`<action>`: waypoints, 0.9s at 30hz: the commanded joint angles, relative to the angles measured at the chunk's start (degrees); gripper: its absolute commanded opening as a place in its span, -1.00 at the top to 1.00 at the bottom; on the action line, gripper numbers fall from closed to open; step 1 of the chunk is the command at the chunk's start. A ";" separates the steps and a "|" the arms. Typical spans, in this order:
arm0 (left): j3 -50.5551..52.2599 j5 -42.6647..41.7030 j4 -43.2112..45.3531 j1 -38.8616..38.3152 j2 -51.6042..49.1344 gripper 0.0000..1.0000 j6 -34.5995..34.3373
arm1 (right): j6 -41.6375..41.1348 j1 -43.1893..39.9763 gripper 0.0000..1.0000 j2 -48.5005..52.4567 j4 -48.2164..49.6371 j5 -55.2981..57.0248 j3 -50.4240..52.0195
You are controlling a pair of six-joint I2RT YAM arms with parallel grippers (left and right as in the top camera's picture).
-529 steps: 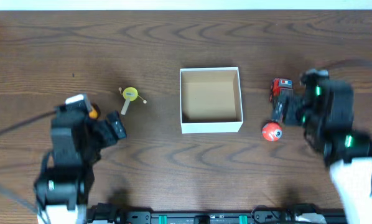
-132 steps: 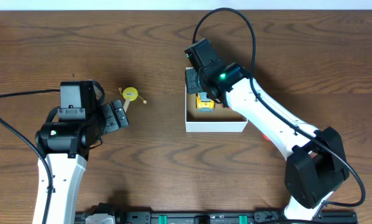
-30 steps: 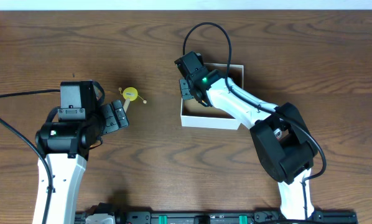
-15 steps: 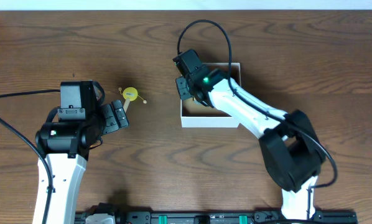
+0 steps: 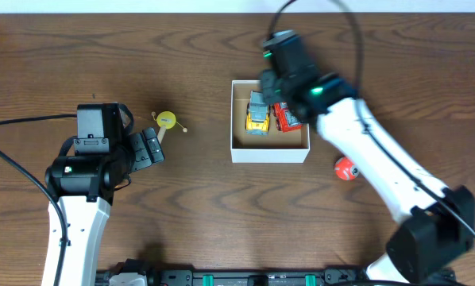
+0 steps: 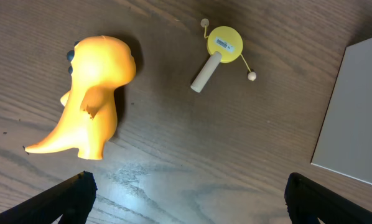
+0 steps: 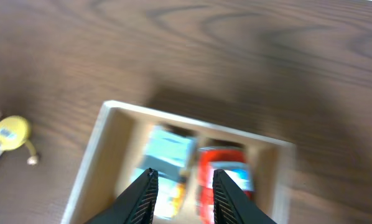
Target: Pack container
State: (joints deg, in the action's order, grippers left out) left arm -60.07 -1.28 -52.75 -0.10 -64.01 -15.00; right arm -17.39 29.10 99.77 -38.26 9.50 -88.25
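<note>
- The container (image 5: 270, 154) sat at the middle of the counter (image 5: 222, 214), open side up. A yellow toy car (image 5: 257, 119) and a red toy car (image 5: 286, 117) lay side by side inside it.
- The right gripper (image 7: 185, 194) hung over the container's far rim. Its jaws stood a little apart with nothing between them, though the wrist view was blurred.
- The left gripper (image 6: 186, 193) was spread wide and empty above the counter, near an orange dinosaur (image 6: 93, 99) and a yellow drum toy (image 6: 223, 45).
- A red ball (image 5: 346, 168) lay on the counter near the container's right front corner.
- We judged the packing partway done, with two toys in and three out.
- Next, we reckoned, an arm needed to come down over a loose toy, close on it and carry it above the container. The ball looked apt to roll, and the dinosaur called for a wide grip.
</note>
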 commanded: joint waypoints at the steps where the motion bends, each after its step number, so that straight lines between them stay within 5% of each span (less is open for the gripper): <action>1: -1.11 0.28 -0.35 0.20 0.02 -0.96 0.11 | -0.70 -2.49 0.38 -1.38 -2.08 -3.45 -0.57; 7: -1.11 0.28 -0.35 0.20 0.02 -0.96 0.11 | -0.68 -2.56 0.78 1.20 -5.01 -4.83 -0.57; 13: -1.11 0.28 -0.35 0.20 0.02 -0.96 0.11 | -3.61 -2.67 0.96 1.49 -5.68 0.83 -0.57; 27: -1.14 0.26 0.72 0.13 0.04 -0.99 0.13 | -8.96 -6.97 0.97 1.49 -9.92 5.03 -0.57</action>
State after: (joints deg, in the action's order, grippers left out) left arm -60.07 -1.30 -52.10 -0.10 -64.01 -15.00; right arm -23.31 24.45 101.10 -47.86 13.17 -88.36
